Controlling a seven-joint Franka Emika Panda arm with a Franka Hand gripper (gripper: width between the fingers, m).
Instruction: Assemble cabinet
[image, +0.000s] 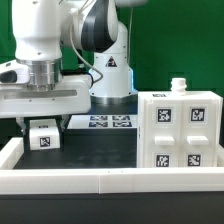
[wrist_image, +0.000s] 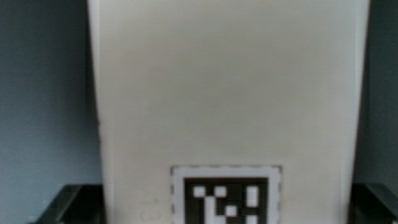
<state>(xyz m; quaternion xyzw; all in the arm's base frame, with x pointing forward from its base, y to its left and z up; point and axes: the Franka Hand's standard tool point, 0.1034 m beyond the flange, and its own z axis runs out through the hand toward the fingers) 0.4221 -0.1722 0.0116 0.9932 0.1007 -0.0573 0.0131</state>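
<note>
No legible words, numbers or brands; only black-and-white square tag markers, borne by the large white plastic cabinet (image: 181, 138), the small white plastic block (image: 44, 136) and the flat white marker board (image: 108, 122).

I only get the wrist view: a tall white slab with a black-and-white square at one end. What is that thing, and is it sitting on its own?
Observer: It looks like the small white block. It is held in the gripper, toward the exterior view's left, right under the arm.
Operator: Is there anything bigger nearby?
Observer: Yes, the cabinet. It is a large white box with several tags, and it stands apart from the block at the exterior view's right.
</note>
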